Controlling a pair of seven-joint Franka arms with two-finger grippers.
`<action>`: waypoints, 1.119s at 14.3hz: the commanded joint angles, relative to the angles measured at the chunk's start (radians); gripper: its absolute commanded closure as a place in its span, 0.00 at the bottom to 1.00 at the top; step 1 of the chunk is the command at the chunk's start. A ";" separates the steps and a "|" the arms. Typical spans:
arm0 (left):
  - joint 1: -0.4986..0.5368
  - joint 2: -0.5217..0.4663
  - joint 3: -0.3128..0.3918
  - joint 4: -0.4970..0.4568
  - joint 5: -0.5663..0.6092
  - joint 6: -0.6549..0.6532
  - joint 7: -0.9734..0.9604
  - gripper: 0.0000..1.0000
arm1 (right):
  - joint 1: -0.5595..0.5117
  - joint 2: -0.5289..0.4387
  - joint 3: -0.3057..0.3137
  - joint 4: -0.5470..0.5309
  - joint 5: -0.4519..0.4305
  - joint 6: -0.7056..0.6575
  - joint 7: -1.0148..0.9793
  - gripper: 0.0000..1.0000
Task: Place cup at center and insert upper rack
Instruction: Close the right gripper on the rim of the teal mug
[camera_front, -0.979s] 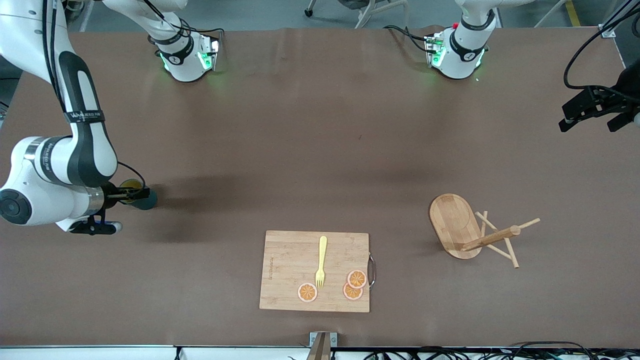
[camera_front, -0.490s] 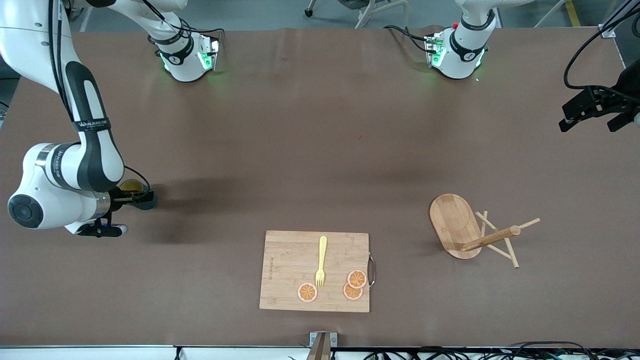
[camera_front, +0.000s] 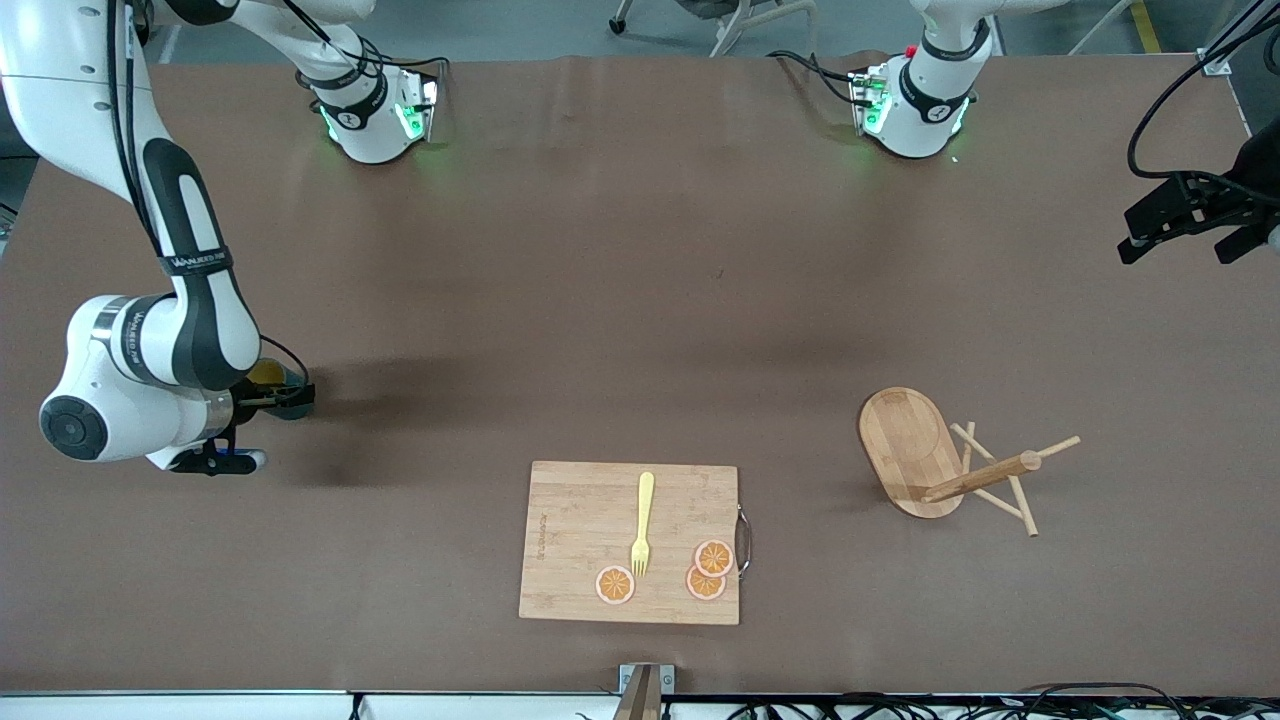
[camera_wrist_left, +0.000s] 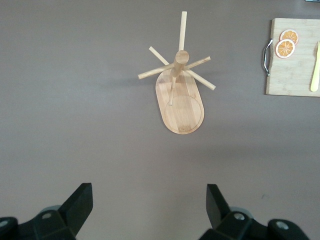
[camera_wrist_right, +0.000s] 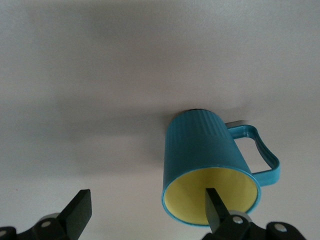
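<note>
Right gripper: jaws wide, nothing held, one fingertip showing in front of the cup's yellow mouth in the right wrist view, the other well clear of the wall, so the cup sits off-centre in the gap. Whether that finger is inside the rim or only above it cannot be told. In the front view the gripper hangs low at the right arm's end of the table, with the cup mostly hidden under the wrist and only a bit of ochre inside showing. Cup stands upright on the table, ribbed teal wall, handle sticking out to one side, away from the free finger. Judgement: the step in hand is the grasp on the cup. Best done by pinching the wall at the rim, one finger in and one out, or by shifting sideways to straddle the whole body; either way keep off the handle and close slowly so the cup does not tip or skid. Lift straight before carrying toward the table's middle. Left gripper: jaws wide and empty, waiting high over the left arm's end of the table. Rack stands upright, base flat on the table, post up and pegs spread, well apart from the cup. Board with fork and orange slices lies nearer the front camera, between cup and rack; steer the carry clear of it.
</note>
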 joint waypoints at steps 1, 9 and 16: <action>0.001 -0.004 0.001 0.008 -0.012 -0.009 0.001 0.00 | -0.008 0.005 0.001 -0.013 0.022 0.010 -0.023 0.00; 0.001 -0.004 0.002 0.008 -0.012 -0.010 0.001 0.00 | -0.007 0.011 0.001 -0.012 0.022 0.010 -0.023 0.37; 0.000 -0.004 0.001 0.009 -0.012 -0.009 -0.001 0.00 | -0.008 0.011 0.001 -0.010 0.022 0.010 -0.025 0.60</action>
